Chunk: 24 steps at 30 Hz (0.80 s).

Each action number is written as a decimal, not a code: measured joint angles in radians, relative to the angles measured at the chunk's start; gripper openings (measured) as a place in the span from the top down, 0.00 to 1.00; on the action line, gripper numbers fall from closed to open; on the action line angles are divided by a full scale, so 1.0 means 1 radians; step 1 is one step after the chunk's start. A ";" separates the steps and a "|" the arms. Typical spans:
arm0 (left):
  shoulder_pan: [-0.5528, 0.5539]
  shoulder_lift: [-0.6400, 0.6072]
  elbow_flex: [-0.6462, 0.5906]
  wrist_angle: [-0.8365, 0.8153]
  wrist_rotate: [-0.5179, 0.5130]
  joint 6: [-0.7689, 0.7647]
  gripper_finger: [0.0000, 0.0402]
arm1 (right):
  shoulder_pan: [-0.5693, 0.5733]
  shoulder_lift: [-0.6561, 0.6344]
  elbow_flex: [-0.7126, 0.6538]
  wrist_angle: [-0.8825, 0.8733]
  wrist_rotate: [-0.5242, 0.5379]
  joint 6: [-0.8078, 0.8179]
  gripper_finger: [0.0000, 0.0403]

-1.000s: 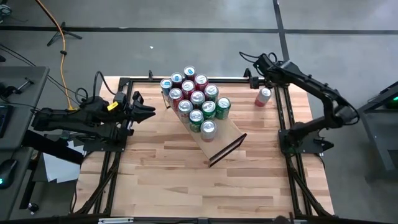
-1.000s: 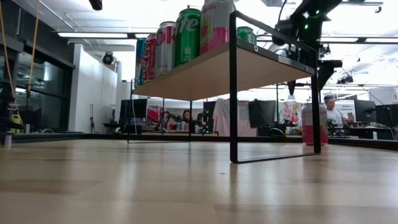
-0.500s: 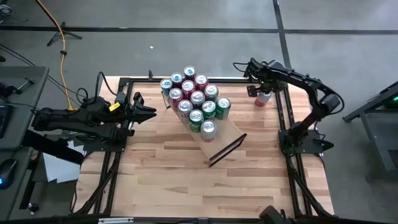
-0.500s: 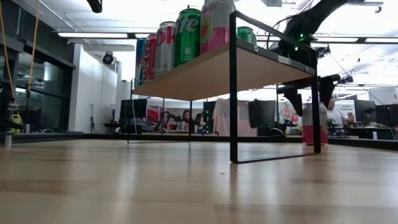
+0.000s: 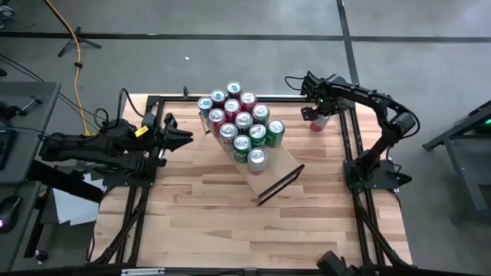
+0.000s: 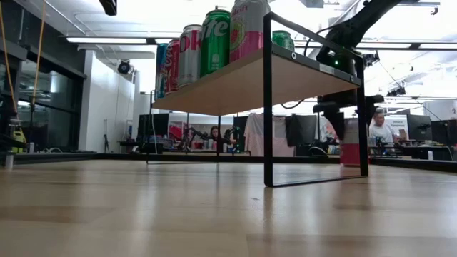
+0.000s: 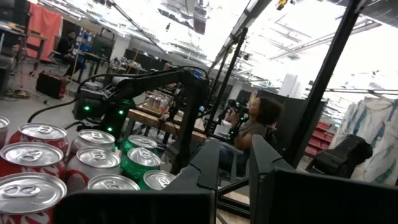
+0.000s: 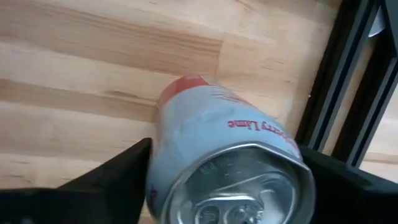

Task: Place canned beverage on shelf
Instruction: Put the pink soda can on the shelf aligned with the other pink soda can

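A red and white can [image 5: 317, 123] stands upright on the tabletop near the far right corner, to the right of the shelf [image 5: 278, 164]. The shelf is a pale plank on a black frame, with several cans [image 5: 242, 121] standing on its far half. My right gripper [image 5: 316, 113] is over the lone can, with one finger on each side of its upper part [image 8: 211, 124]. In the low view the can [image 6: 349, 153] shows behind the shelf's leg. My left gripper [image 5: 182, 136] is shut and empty at the table's left edge, pointing toward the shelf. My right gripper has the can's upper wall [image 8: 163, 143] between its two fingers [image 8: 124, 171], one on each opposite side just below the rim. The fingers come from above, slanting down. The can stands upright with its bottom on the table.
The table's black frame rail [image 5: 345, 138] runs close to the right of the lone can. The shelf's near half [image 5: 280, 172] is bare plank. The tabletop near the front edge [image 5: 245, 230] holds nothing. People sit in the room behind [image 6: 378, 132].
My right gripper has come down over the red and white can, so that its fingers now stand on both sides of it. The can has shifted a little toward the shelf and still stands on the table.
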 joint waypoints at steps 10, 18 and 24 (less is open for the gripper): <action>0.000 0.000 0.000 0.002 -0.022 0.000 1.00 | 0.020 -0.113 0.027 -0.088 0.005 -0.078 0.29; 0.000 0.000 0.000 0.003 -0.160 0.025 0.94 | 0.024 -0.362 0.212 -0.116 -0.075 -0.093 0.29; 0.000 0.011 0.001 0.045 -0.187 0.034 0.73 | 0.054 -0.484 0.440 -0.111 -0.161 -0.077 0.29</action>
